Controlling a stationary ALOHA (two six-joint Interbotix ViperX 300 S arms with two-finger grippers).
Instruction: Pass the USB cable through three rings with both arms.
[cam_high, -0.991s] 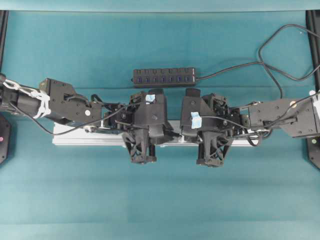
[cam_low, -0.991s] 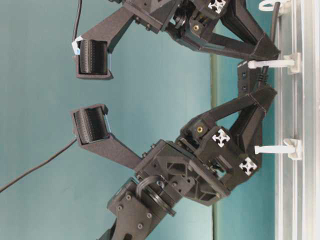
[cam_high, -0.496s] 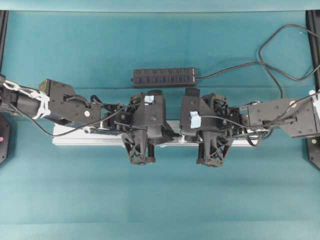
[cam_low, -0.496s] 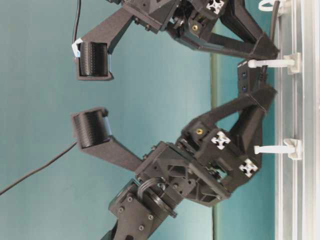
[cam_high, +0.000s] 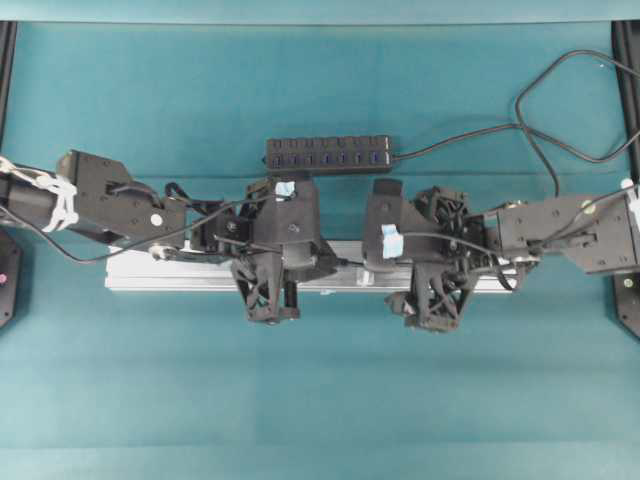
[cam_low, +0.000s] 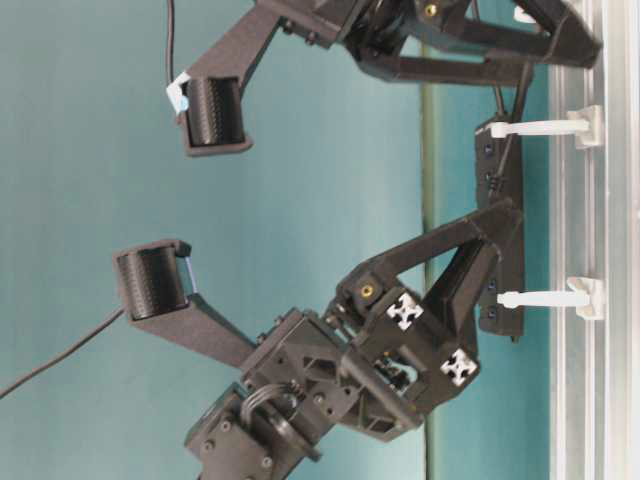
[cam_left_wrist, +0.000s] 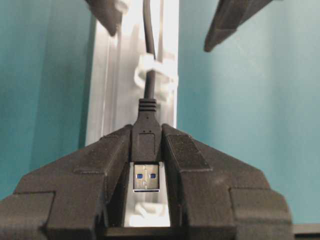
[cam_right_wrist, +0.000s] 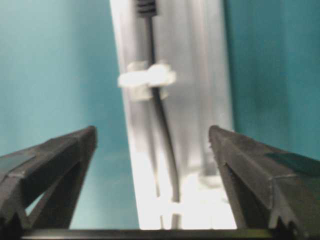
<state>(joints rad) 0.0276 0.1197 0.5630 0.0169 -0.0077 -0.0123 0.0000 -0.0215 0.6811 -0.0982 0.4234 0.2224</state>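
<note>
In the left wrist view my left gripper (cam_left_wrist: 146, 132) is shut on the black plug of the USB cable (cam_left_wrist: 148, 85), its metal end pointing back between the fingers. The cable runs ahead through a white ring (cam_left_wrist: 156, 70) on the rail. My right gripper (cam_right_wrist: 152, 132) stands open astride the rail, its fingers (cam_right_wrist: 55, 160) well clear of the cable (cam_right_wrist: 162, 125), which passes through a ring (cam_right_wrist: 146, 77). From table level two rings (cam_low: 540, 127) (cam_low: 545, 298) stand off the rail. Overhead, the left gripper (cam_high: 328, 262) and right gripper (cam_high: 378, 272) face each other over the rail.
The long silver rail (cam_high: 170, 275) lies across the middle of the teal cloth. Behind it sits a black multi-port hub strip (cam_high: 328, 153) with its own cable (cam_high: 540, 110) looping to the right edge. Black frame posts stand at both sides.
The right gripper has opened and let go of the cable. The left arm has drawn back to the left with the plug in its grip, widening the gap between the two grippers.
</note>
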